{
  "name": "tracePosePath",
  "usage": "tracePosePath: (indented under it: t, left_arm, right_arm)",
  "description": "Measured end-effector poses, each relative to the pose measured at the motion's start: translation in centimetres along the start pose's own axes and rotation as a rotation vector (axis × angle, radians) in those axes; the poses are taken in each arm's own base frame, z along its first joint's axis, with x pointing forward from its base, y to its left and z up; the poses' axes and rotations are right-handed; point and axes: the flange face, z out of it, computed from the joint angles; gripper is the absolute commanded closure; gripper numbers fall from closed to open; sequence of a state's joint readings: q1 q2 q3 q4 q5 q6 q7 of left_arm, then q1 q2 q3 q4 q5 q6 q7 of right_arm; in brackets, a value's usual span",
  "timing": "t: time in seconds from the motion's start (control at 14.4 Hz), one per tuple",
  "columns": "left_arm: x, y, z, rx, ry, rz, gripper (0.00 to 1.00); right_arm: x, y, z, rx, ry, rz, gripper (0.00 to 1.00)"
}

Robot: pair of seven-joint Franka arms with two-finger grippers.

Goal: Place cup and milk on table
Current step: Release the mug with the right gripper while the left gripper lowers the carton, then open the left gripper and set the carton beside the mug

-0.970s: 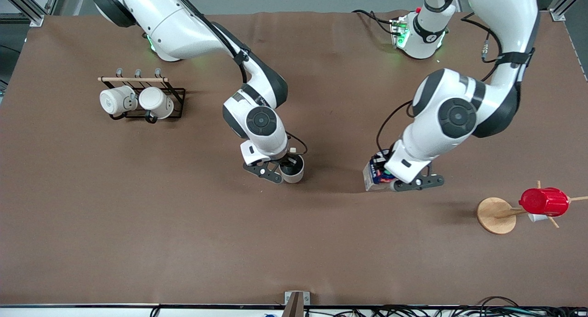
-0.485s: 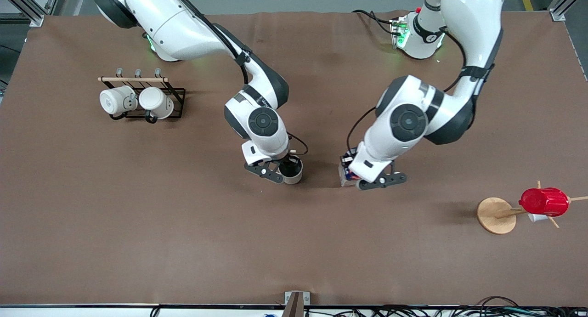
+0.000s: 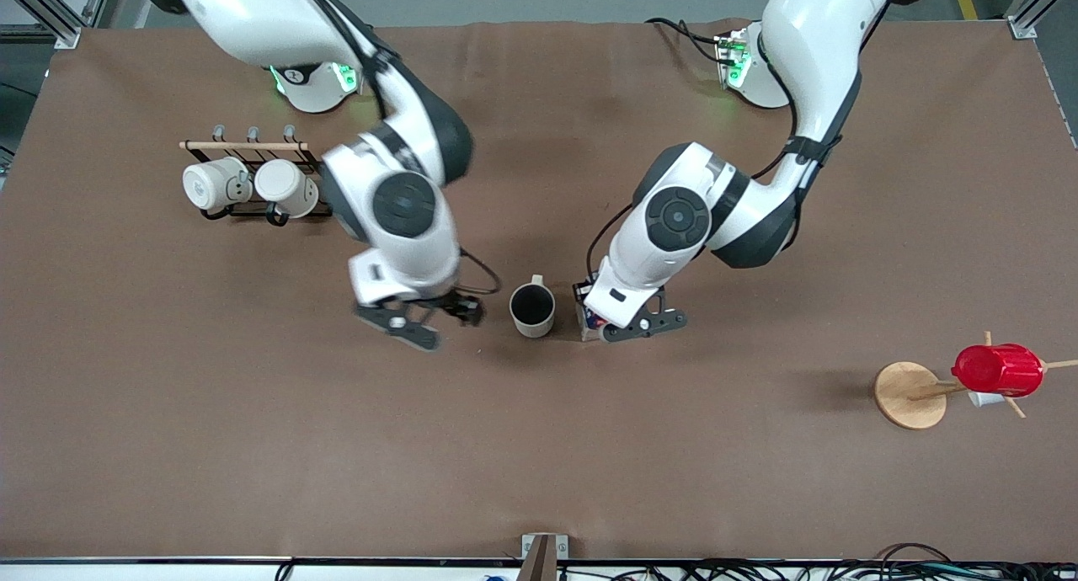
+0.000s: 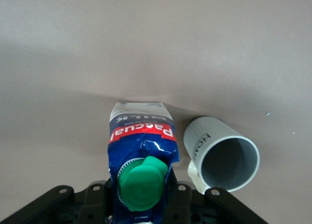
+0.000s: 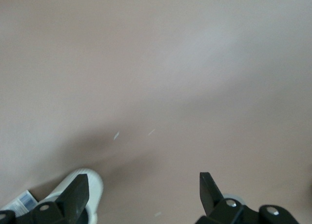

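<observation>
The left gripper point(image 3: 608, 327) clamps the one milk carton point(image 4: 140, 151), standing on the table point(image 3: 539, 446) just beside the single cup point(image 3: 532, 309). The right gripper point(image 3: 438, 316), spread wide and empty, hovers beside the cup toward the right arm's end.

Read 12 o'clock as toward the arm bases. The cup point(image 3: 532, 309) stands mid-bench with the milk point(image 3: 587, 316) just beside it at 3 o'clock, only a sliver between them. The left hand point(image 3: 602, 324) is clamped on the milk and blocks that flank. At the cup's 9 o'clock the right hand point(image 3: 438, 311) hovers, fingers spread. The bench point(image 3: 539, 463) at 6 o'clock gives you open room. The mug rack point(image 3: 261, 181) at 10 o'clock and the wooden stand point(image 3: 909, 394) at 4 o'clock are well apart.
</observation>
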State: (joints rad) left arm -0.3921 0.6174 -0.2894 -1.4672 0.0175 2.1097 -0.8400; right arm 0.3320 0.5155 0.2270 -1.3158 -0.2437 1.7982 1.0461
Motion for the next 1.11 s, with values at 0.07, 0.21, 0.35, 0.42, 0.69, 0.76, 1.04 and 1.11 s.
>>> tracePosePath:
  t: [0.07, 0.21, 0.35, 0.42, 0.69, 0.76, 1.04, 1.11]
  left_arm:
    - [-0.4, 0.5, 0.4, -0.008, 0.004, 0.003, 0.66]
    - [-0.8, 1.2, 0.4, -0.02, 0.013, 0.011, 0.66]
    - [-1.0, 1.5, 0.5, -0.023, 0.015, 0.016, 0.65]
    - [-1.1, 1.6, 0.5, -0.023, 0.014, 0.016, 0.63]
    - [-1.2, 1.7, 0.8, -0.022, 0.012, 0.015, 0.0]
    - [-1.1, 1.7, 0.9, -0.022, 0.011, 0.015, 0.0]
    - [0.2, 1.5, -1.4, -0.05, 0.048, 0.0, 0.0]
    - [1.1, 0.9, -3.4, -0.064, 0.073, -0.013, 0.0]
  right_arm:
    - [2.5, 3.4, -3.0, -0.003, 0.015, -0.003, 0.0]
    - [7.0, 10.9, -7.8, -0.014, 0.033, -0.026, 0.0]
    - [9.7, 16.7, -11.0, -0.006, 0.031, -0.072, 0.0]
    - [10.5, 19.2, -12.1, 0.003, 0.014, -0.107, 0.0]
    - [13.3, 29.3, -15.1, 0.047, -0.051, -0.185, 0.0]
    - [13.8, 31.9, -15.6, 0.057, -0.06, -0.202, 0.0]
    - [14.6, 36.4, -15.3, 0.09, -0.101, -0.268, 0.0]
    - [14.5, 36.5, -14.6, 0.101, -0.122, -0.27, 0.0]
